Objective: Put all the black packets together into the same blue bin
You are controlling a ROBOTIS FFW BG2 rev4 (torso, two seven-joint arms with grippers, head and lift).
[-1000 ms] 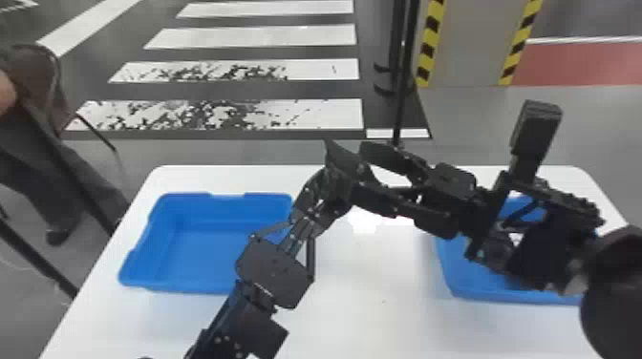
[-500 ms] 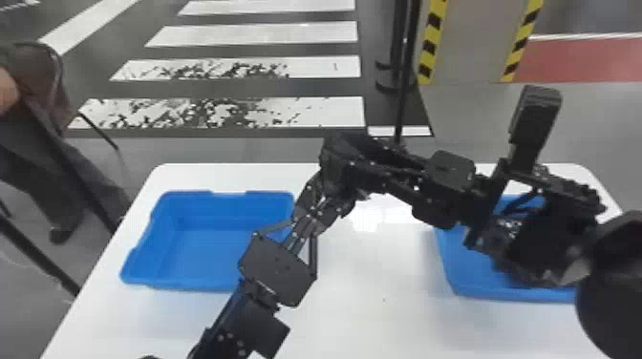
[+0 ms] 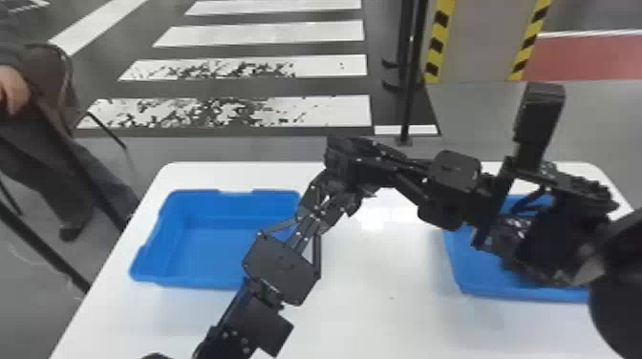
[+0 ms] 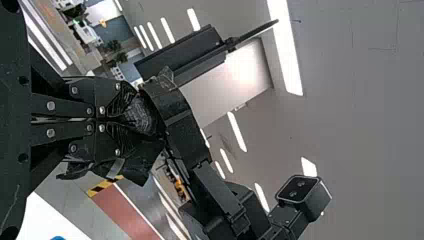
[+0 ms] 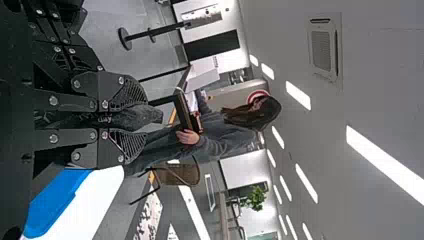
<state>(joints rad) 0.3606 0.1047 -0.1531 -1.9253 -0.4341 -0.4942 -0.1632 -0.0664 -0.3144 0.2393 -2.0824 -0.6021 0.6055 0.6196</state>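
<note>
Over glossy tbl [image 3: 382,315], L fingers [image 3: 334,185] pinching crinkly blk packet [image 4: 141,116], R fingers [image 3: 340,153] clamping tapered blk packet [image 5: 144,116]

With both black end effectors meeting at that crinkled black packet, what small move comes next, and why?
Probably, the left end effector should ease open: its fingers look closed on the packet, and the right end effector already has it clamped, so it seems supported.

Black arms [image 3: 229,329], boxy joints [image 3: 282,269] (silvery screws [image 4: 50,105] throughout).
</note>
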